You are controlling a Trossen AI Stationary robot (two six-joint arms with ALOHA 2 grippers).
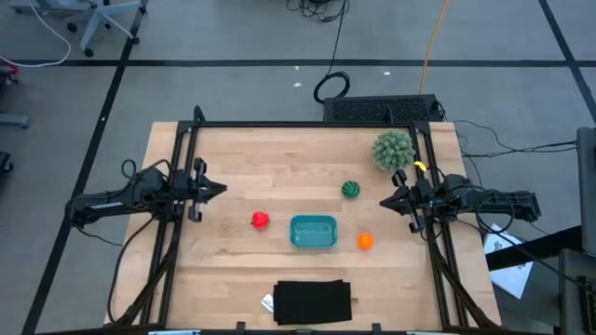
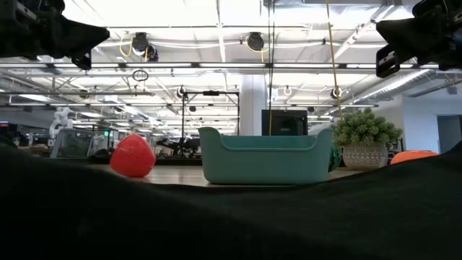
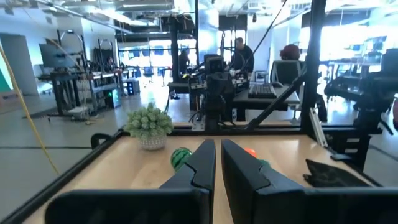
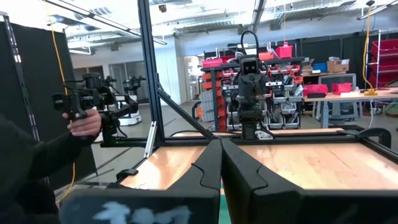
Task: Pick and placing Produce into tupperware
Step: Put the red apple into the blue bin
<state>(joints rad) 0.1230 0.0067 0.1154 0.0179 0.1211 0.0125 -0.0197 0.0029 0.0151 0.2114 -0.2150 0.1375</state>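
Left gripper (image 1: 222, 189) waits at the table's left edge, above the wood, fingers nearly closed on nothing; the left wrist view shows only a thin slit between them.

Red piece (image 1: 260, 220) lies just left of the tupperware (image 1: 313, 233), apart from it. Judged light, hard plastic, smooth and likely slippery. In the low view it looks lumpy, wider at the top and tapering to one side; which way the taper points on the table I cannot tell. Best grip probably across the widest part.

Tupperware sits centre-front, long axis running left to right, open side up, empty as far as the high view shows. Thin-walled and light; a nudge could slide it.

Green striped ball (image 1: 350, 190) rests behind the container's right end, well apart. Round, no long axis; a pinch across the middle should do, though it may roll away.

Orange ball (image 1: 365, 241) lies just right of the container, near the right arm. Same handling.

Right gripper (image 1: 386, 202) hovers at the right edge, fingers almost together, empty.
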